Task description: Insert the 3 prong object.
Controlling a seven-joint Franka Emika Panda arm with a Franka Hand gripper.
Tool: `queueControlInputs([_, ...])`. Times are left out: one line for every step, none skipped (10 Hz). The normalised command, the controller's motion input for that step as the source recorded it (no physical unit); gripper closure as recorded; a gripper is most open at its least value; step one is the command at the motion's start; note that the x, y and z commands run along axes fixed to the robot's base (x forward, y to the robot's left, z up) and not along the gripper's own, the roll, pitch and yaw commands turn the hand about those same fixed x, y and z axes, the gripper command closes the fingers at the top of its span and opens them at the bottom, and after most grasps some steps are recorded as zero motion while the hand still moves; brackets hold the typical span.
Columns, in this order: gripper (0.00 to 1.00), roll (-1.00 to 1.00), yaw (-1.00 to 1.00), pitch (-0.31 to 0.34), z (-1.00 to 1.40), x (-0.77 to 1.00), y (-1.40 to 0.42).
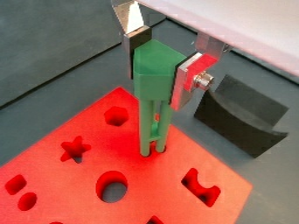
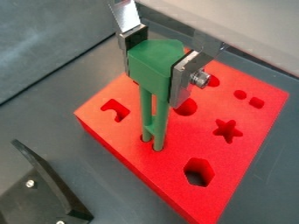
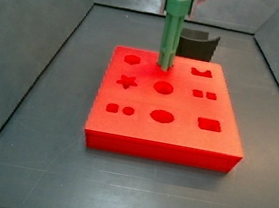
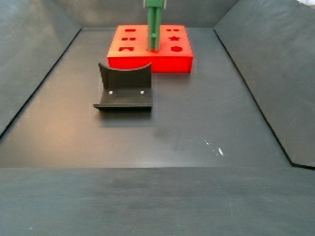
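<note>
End effector (image 1: pixel 160 66) pinches the 3 prong object (image 1: pixel 152 105) upright over the red block (image 3: pixel 165 131); wrist views show its prongs

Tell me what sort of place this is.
Probably a lab test cell for robot insertion: a bare dark floor with sloped walls, a red block with shaped holes, a fixture, and the hand holding a green bar upright over the block.

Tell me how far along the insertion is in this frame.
Done: the gripper is shut on the green 3 prong object, holding it upright over the red block. In hand: its prongs are at the block's top face, among the holes. Left: seating it and letting go; whether the prongs have entered a hole is unclear.
</note>
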Motion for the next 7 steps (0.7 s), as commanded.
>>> queueControlInputs([1.00, 0.00, 0.00, 0.000, -0.72, 0.14, 0.02])
queueControlInputs([1.00, 0.08, 0.00, 0.000, -1.00, 0.19, 0.00])
queueControlInputs([1.00, 0.13, 0.00, 0.014, -1.00, 0.10, 0.00])
queueControlInputs([1.00, 0.14, 0.00, 0.004, -0.97, 0.01, 0.00])
queueControlInputs([1.00, 0.02, 0.00, -0.003, -0.37, 0.00, 0.00])
queueControlInputs([1.00, 0.00, 0.00, -0.006, 0.00, 0.00, 0.00])
queueControlInputs([1.00, 0.00, 0.00, 0.000, 0.00, 0.00, 0.00])
